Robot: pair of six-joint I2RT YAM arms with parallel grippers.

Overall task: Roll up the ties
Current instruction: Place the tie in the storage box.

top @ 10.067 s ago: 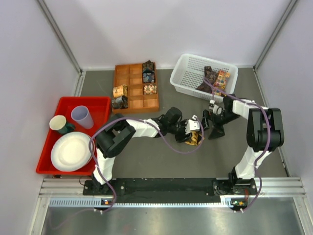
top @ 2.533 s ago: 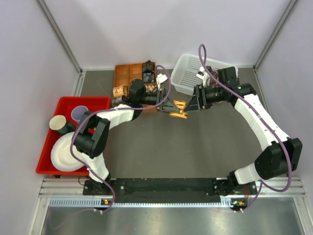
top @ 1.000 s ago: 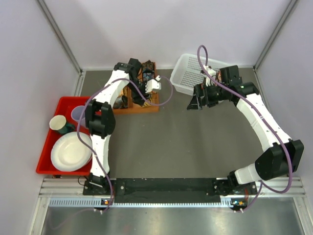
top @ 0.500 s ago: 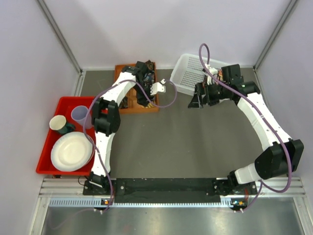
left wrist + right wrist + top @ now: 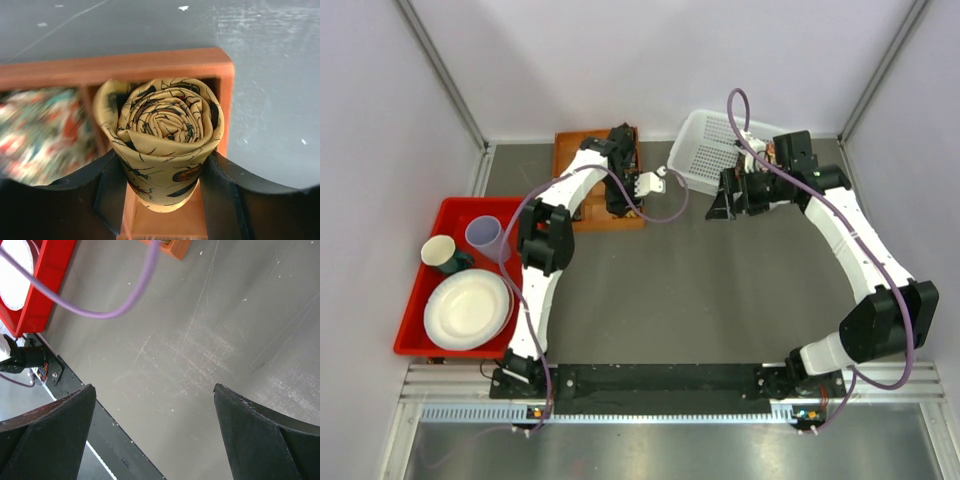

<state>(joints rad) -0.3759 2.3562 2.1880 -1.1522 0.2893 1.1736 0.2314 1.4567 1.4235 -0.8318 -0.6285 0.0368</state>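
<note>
On the grey table (image 5: 720, 300), the white mesh basket (image 5: 705, 150) stands at the back right and the orange-brown compartment tray (image 5: 150, 67) at the back left. The right gripper (image 5: 155, 430) hangs over bare tabletop near the basket, its fingers wide apart and empty. The left gripper (image 5: 164, 187) is clamped on the rolled golden-yellow tie (image 5: 167, 120), upright at the tray's corner compartment, beside a blurred multicoloured tie (image 5: 40, 125).
</note>
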